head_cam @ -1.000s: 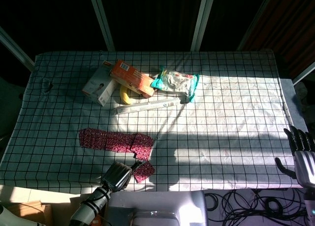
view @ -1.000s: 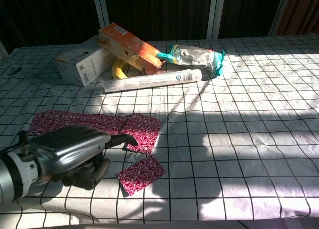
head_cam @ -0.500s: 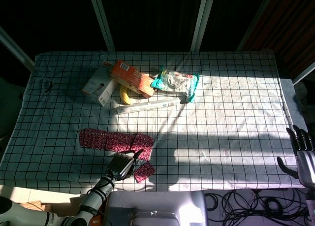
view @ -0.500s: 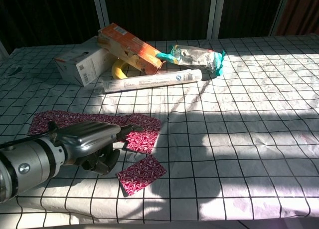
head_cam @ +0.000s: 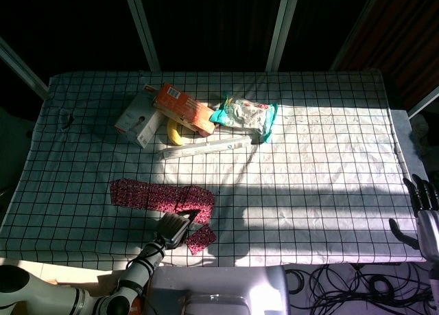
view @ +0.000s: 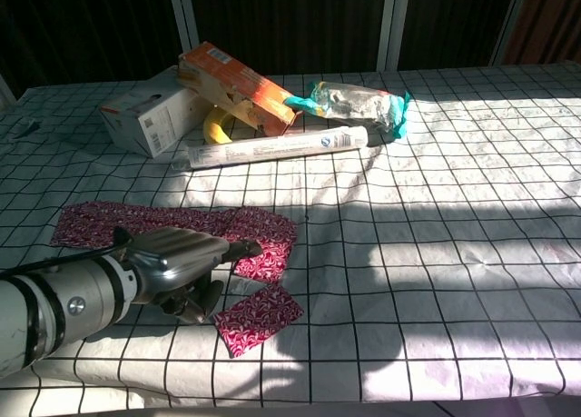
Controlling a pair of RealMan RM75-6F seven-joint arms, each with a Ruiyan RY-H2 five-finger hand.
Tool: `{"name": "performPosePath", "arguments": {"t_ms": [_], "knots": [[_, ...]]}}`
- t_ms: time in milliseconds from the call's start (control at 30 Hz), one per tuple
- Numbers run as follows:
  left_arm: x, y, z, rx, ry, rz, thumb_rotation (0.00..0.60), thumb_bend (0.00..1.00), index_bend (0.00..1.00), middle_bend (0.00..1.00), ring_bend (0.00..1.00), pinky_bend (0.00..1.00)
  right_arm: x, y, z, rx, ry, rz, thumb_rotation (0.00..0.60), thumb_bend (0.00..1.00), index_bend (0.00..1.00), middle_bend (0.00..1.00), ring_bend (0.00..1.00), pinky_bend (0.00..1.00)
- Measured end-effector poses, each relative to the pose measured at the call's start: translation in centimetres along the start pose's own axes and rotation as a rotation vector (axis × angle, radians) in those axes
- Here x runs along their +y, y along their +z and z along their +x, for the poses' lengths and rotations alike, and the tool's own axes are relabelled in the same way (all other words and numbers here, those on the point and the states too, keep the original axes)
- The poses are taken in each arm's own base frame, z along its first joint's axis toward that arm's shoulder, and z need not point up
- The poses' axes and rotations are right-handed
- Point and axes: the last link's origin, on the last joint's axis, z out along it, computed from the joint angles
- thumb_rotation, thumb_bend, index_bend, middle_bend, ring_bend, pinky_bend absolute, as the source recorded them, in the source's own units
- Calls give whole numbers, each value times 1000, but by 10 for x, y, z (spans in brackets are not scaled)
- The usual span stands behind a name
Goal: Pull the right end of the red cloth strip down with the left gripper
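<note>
The red patterned cloth strip (head_cam: 147, 194) (view: 100, 222) lies flat across the near left of the checked tablecloth. Its right end (view: 270, 243) is folded wider. My left hand (head_cam: 175, 227) (view: 177, 264) reaches in from the near edge, and a fingertip (view: 243, 248) rests over that right end. The other fingers curl underneath, so I cannot see whether the cloth is pinched. A small red patch (head_cam: 201, 239) (view: 258, 317) lies just below the hand; bare tablecloth shows between it and the strip. My right hand (head_cam: 426, 215) hangs off the table's right edge with its fingers apart and nothing in them.
At the back left, a white box (head_cam: 136, 120), an orange box (head_cam: 182, 108), a banana (head_cam: 174, 132), a long white tube (head_cam: 209, 147) and a teal-ended bag (head_cam: 244, 114) lie in a cluster. Bright sunlight falls across the tablecloth (head_cam: 322, 171) on the right.
My left hand has moved forward from the near table edge onto the strip's right end. My right hand has stayed at about the same height at the right edge.
</note>
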Motion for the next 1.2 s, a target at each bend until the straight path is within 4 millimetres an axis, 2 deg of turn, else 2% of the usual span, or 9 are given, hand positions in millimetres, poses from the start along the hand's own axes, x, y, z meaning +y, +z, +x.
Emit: {"name": "performPosePath", "arguments": {"t_ms": [500,700,1200], "knots": [[18,0,-1,-27,39,-39,600,1000,123,1000,1000,1000,4,0,4,8,17,-10,600,264,0,0,0,28],[35,-2,-5,-68,81,-64,600,1000,123,1000,1000,1000,8,-2,8,20,29,-19,600,264,0,0,0,28],[58,-12,-7,-100,40,-140,600,1000,104,1000,1000,1000,10,0,10,27,37,-33,600,264,0,0,0,28]]}}
